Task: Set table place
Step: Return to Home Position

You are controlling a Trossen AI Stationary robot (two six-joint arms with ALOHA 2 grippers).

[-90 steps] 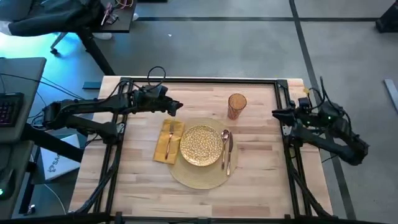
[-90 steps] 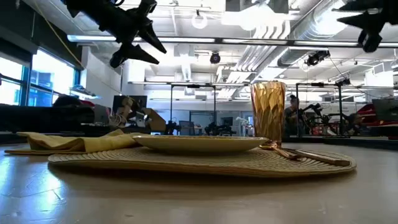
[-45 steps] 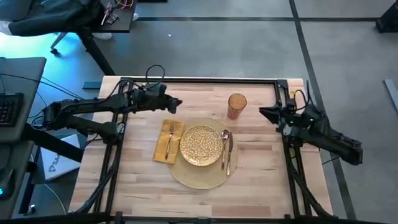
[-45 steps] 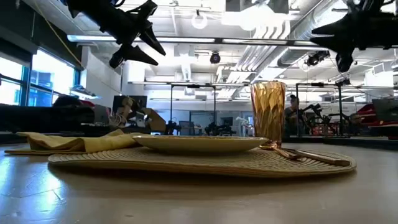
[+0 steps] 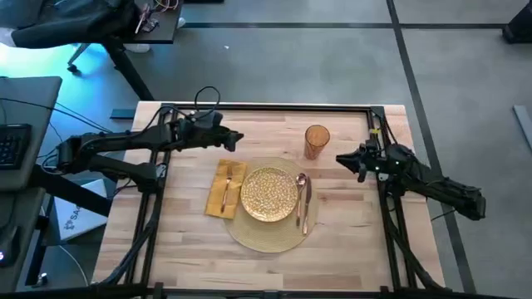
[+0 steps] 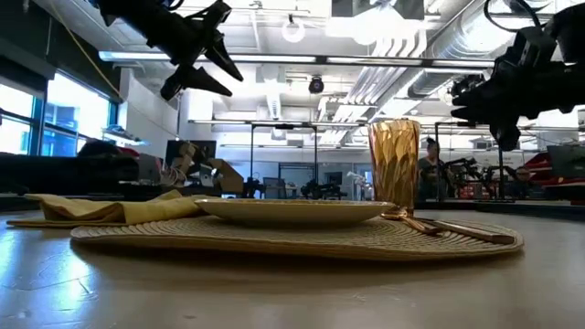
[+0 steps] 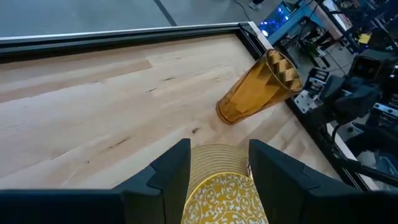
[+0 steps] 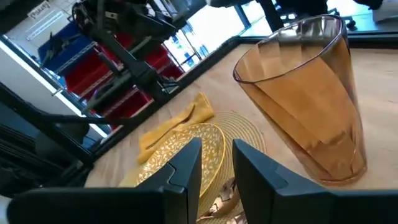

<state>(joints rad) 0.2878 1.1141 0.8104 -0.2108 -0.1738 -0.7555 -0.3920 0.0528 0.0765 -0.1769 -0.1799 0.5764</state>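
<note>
Two matte black arms built of jointed tubular segments with blocky housings: left arm (image 5: pixel 108 151) at nine o'clock in the high view, right arm (image 5: pixel 445 189) at three o'clock. A thin black cable (image 5: pixel 206 97) loops over the left wrist. The left gripper (image 5: pixel 238 141) and right gripper (image 5: pixel 340 160) each carry two dark, flat, angular fingers (image 7: pixel 163 182) with bevelled edges.
</note>
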